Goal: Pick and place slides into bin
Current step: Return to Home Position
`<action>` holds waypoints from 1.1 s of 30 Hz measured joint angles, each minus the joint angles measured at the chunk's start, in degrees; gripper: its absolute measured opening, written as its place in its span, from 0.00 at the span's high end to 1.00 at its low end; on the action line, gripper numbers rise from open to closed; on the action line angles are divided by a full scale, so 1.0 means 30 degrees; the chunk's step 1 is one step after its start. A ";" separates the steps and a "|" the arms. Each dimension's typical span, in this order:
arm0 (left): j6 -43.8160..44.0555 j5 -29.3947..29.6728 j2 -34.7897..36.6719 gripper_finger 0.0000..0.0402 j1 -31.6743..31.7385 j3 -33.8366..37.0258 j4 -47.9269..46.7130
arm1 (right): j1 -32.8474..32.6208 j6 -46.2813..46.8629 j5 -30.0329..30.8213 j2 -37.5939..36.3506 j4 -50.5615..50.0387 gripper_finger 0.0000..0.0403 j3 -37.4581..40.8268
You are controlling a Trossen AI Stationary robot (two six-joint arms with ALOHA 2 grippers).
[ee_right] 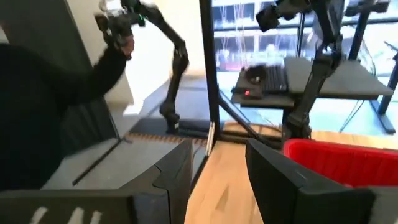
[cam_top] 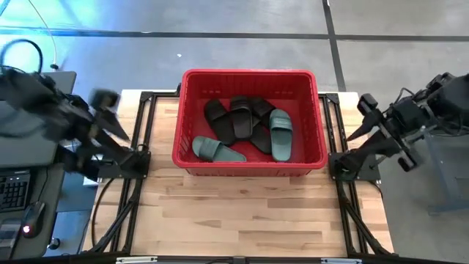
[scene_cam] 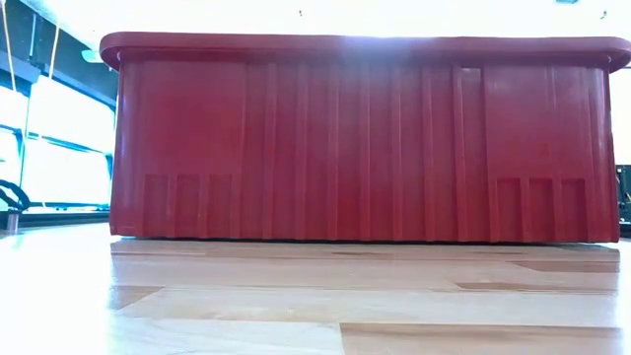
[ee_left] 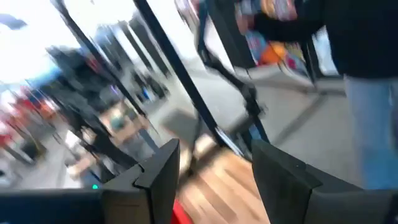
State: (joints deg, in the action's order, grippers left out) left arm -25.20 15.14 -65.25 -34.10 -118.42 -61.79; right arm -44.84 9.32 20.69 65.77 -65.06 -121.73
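The red bin (cam_top: 189, 158) stands at the table's far middle and fills the low view (scene_cam: 355, 148). Inside lie black slides (cam_top: 234, 121) in a heap, one teal-green slide (cam_top: 281, 133) at the right and another teal-green slide (cam_top: 216, 149) at the near left. My left gripper (ee_left: 214, 171) is open and empty, pulled back over the table's left edge (cam_top: 110, 110). My right gripper (ee_right: 217, 168) is open and empty, pulled back beyond the table's right edge (cam_top: 366, 106).
Bare wooden tabletop (cam_top: 249, 213) lies in front of the bin. Black frame rails (cam_top: 139, 139) run along both sides of the table. A person in dark clothes (ee_right: 43, 106) stands near the table; a keyboard desk (cam_top: 15, 191) stands at the left.
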 joint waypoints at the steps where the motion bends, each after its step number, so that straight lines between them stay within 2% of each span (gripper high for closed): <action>1: -0.0382 0.0124 0.0898 0.54 -0.0010 0.0874 0.0821 | -0.0004 0.0042 0.0205 -0.0701 0.0455 0.65 0.0907; 4: -0.1671 -0.0046 0.3494 0.54 -0.0003 0.4204 0.3932 | -0.0009 -0.0478 0.0661 -0.3234 0.2884 0.65 0.4313; 7: -0.1889 -0.0064 0.5472 0.54 -0.0010 0.8709 0.6304 | -0.0007 -0.1366 0.0894 -0.5870 0.5806 0.65 0.8404; 11: -0.1753 0.1099 0.7867 0.54 -0.0010 1.4863 1.1364 | -0.0007 -0.1322 0.1399 -0.9189 1.0051 0.65 1.4412; 16: -0.1602 0.0433 1.0422 0.54 -0.0013 2.1066 1.8013 | -0.0004 -0.1765 -0.0091 -1.2716 1.6429 0.65 2.1402; 18: -0.1811 0.0157 1.0973 0.54 -0.0023 2.3107 1.9554 | -0.0018 -0.1903 -0.0868 -1.3455 1.8119 0.65 2.3738; 21: -0.1835 0.0314 1.1046 0.54 -0.0003 2.5530 2.1579 | -0.0015 -0.1234 -0.0826 -1.4285 1.9919 0.65 2.6079; 25: -0.0106 0.0305 1.0895 0.54 -0.0011 2.8079 2.5327 | -0.0015 -0.0507 0.0189 -1.5101 2.2178 0.65 2.8755; 33: -0.0477 0.0258 1.0211 0.54 -0.0017 3.1282 3.0297 | -0.0015 -0.1762 0.0073 -1.7197 2.8122 0.65 3.3978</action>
State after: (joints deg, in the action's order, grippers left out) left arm -26.63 15.91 -34.62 -34.15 -24.57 29.11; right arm -44.88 4.03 20.91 14.18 19.31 -19.80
